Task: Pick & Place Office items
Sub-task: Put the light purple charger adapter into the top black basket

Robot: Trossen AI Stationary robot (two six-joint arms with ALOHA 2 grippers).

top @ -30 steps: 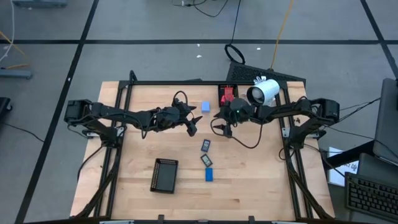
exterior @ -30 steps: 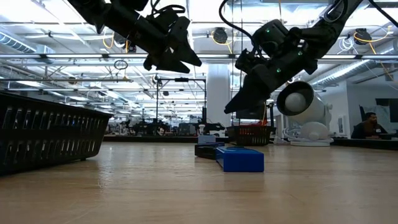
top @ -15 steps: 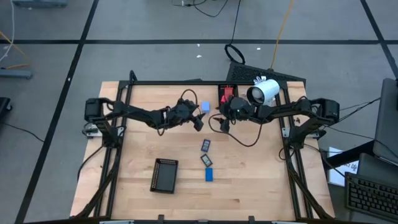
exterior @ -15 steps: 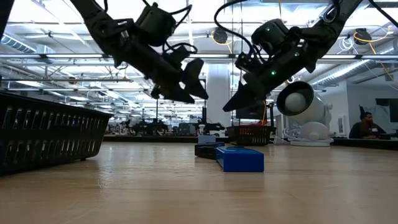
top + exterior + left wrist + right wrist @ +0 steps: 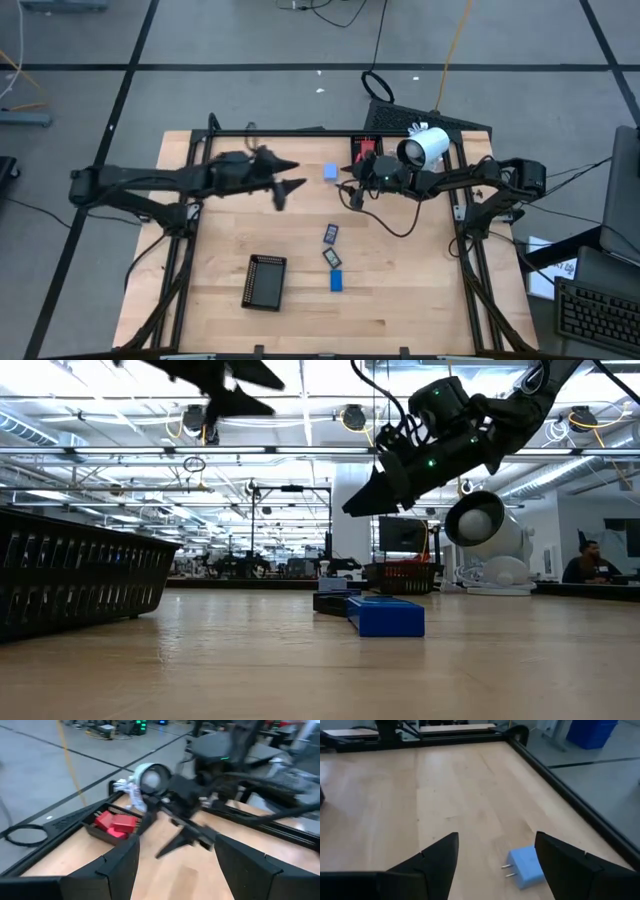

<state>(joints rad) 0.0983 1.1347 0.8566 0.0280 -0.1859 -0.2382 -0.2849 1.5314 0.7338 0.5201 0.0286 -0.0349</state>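
Two grippers hang spread and empty over the desk's far half from above: left gripper [image 5: 285,185], right gripper [image 5: 352,190], light-blue block [image 5: 330,172] between them. Level view: blue flat rectangle [image 5: 385,616] on the desk. Right wrist: the block [image 5: 526,866] lies low in view, by the right-hand finger.
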